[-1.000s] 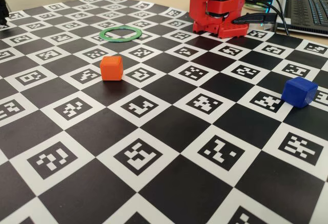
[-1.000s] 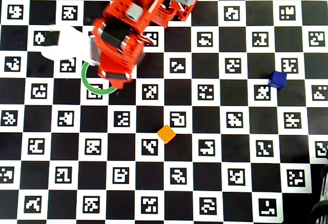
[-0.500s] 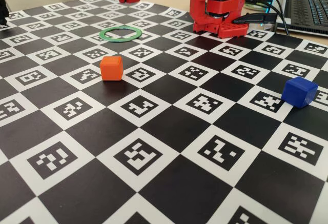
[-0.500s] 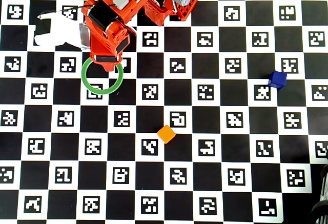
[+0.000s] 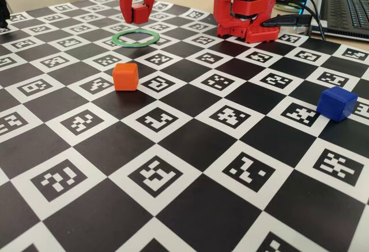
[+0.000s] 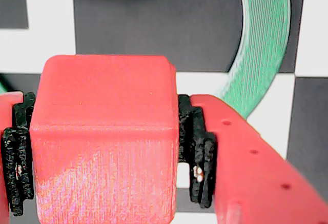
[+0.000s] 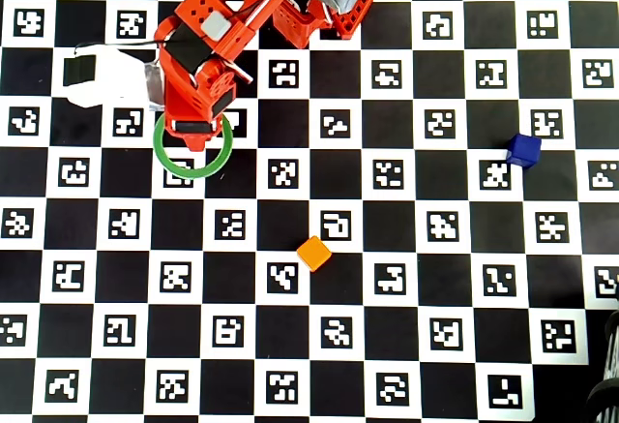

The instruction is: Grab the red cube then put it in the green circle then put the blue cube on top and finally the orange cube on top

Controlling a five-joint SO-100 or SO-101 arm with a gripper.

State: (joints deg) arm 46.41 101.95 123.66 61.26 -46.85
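My gripper [image 5: 138,11] is shut on the red cube [image 5: 139,13] and holds it in the air just above the far rim of the green circle [image 5: 134,45]. The wrist view has the red cube [image 6: 102,131] clamped between black pads [image 6: 197,152], with an arc of the green circle [image 6: 261,44] beyond it on the right. From overhead, the gripper [image 7: 191,133] covers the upper part of the green circle [image 7: 193,173] and hides the red cube. The orange cube [image 5: 125,76] sits in front of the ring on the board. The blue cube [image 5: 336,103] lies far right.
The checkerboard mat with markers covers the table. The red arm base [image 5: 245,10] stands at the back, with cables and a laptop [image 5: 346,10] behind it to the right. A white part [image 7: 102,75] lies left of the arm in the overhead view.
The gripper has come down with the red cube, from out of the fixed view's top edge to just over the green circle. The orange and blue cubes have not moved.
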